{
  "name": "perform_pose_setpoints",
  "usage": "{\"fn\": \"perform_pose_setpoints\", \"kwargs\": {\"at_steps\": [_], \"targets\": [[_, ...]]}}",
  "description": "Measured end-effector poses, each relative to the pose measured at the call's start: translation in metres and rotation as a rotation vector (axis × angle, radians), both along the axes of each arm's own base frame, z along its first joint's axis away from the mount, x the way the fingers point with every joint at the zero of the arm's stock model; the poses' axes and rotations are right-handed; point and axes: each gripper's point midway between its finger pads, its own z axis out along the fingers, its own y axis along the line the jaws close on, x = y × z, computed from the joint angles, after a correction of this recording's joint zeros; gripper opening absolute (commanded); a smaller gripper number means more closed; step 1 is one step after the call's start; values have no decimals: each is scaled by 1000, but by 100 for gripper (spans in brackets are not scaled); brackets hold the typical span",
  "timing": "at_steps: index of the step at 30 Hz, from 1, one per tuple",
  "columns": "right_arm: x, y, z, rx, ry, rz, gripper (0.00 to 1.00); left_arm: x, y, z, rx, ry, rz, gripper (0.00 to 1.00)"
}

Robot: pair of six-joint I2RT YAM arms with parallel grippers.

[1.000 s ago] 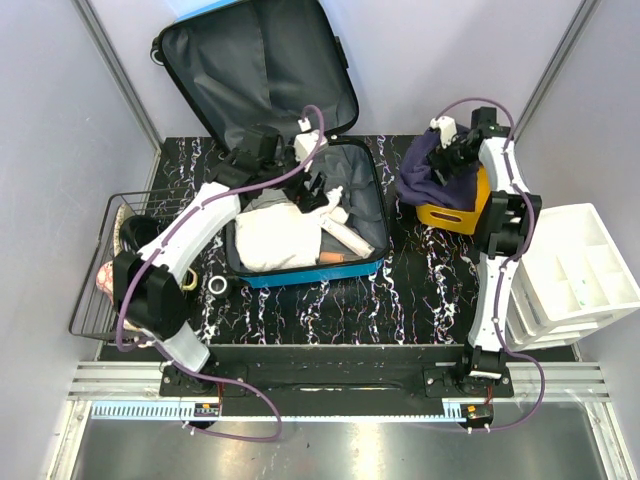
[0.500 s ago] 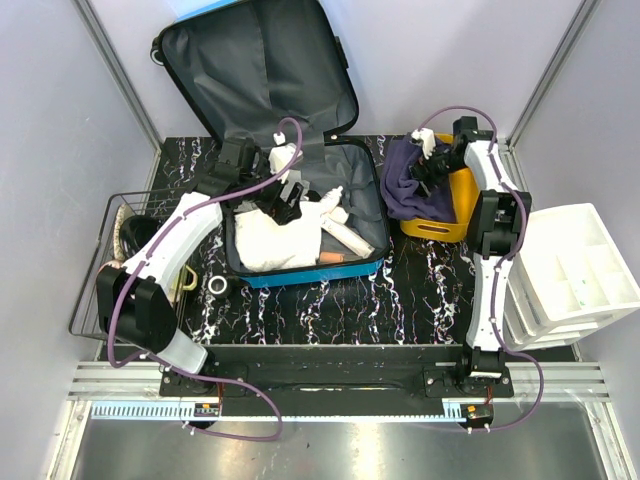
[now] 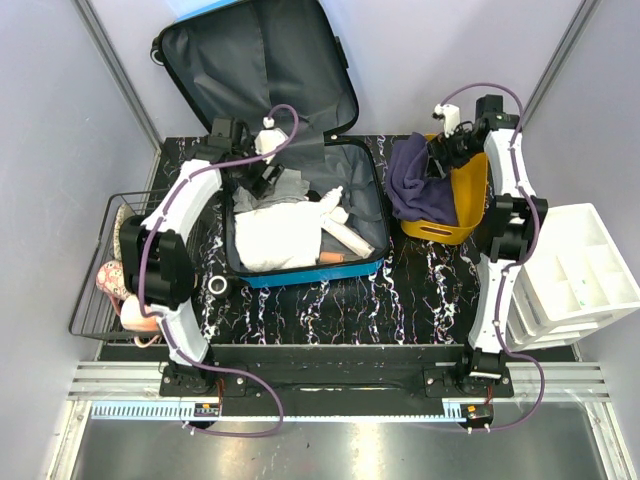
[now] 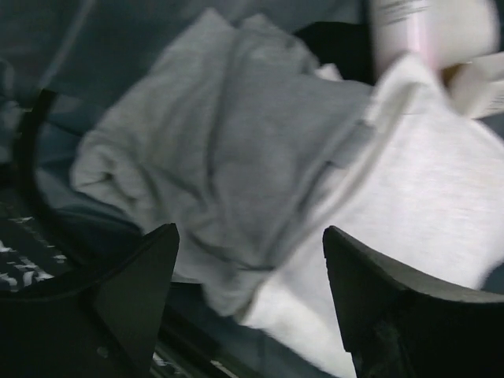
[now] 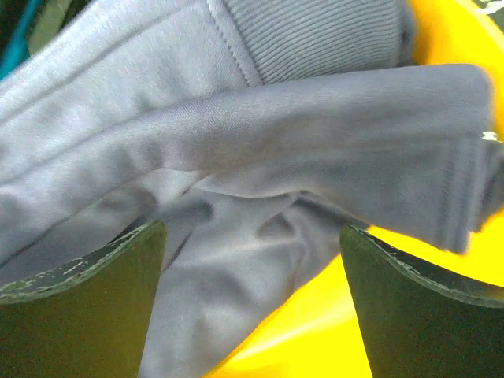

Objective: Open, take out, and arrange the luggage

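Note:
The blue luggage [image 3: 308,272] lies open at the table's middle, its grey-lined lid [image 3: 255,70] leaning back on the wall. Inside lie a grey garment [image 3: 283,189], a cream garment [image 3: 272,238] and pale bottles [image 3: 345,235]. My left gripper [image 3: 262,178] is open over the suitcase's back left corner, above the grey garment [image 4: 213,157] and the cream one [image 4: 409,205], holding nothing. My right gripper [image 3: 438,155] is open over the orange bin [image 3: 458,200], just above the purple garment [image 3: 420,185] that drapes over the bin's left rim. In the right wrist view the purple garment [image 5: 260,150] lies between the fingers over the bin's wall [image 5: 331,315].
A wire basket [image 3: 110,265] holding soft items stands at the left edge. A white compartment organiser [image 3: 575,275] stands at the right. A small roll of tape [image 3: 217,286] lies on the dark marbled table [image 3: 400,300] to the left of the suitcase's front left corner.
My left gripper has moved back and left across the suitcase to its rear left corner. My right gripper has pulled back slightly; the purple garment and bin sit a little differently.

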Motion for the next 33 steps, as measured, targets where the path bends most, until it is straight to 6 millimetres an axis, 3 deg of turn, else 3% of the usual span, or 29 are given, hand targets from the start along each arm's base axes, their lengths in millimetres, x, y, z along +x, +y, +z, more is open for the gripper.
{"fn": "perform_pose_setpoints", "kwargs": {"at_steps": [4, 11, 20, 28, 31, 32, 33], "targets": [[-1, -4, 39, -2, -37, -82, 100, 49, 29, -6, 64, -42, 36, 77], [-11, 3, 86, 69, -55, -176, 100, 106, 45, -27, 72, -53, 240, 78], [-25, 10, 95, 123, -12, -220, 100, 126, 75, -64, 81, -14, 590, 71], [-26, 19, 107, 193, 5, -245, 100, 125, 75, -79, 28, 35, 721, 70], [-25, 23, 117, 222, -7, -241, 100, 125, 71, -88, 9, 57, 744, 59], [-25, 24, 119, 230, -8, -239, 100, 124, 69, -92, 4, 68, 745, 45], [-25, 25, 120, 236, -7, -236, 100, 124, 68, -95, 0, 77, 747, 39]]}}
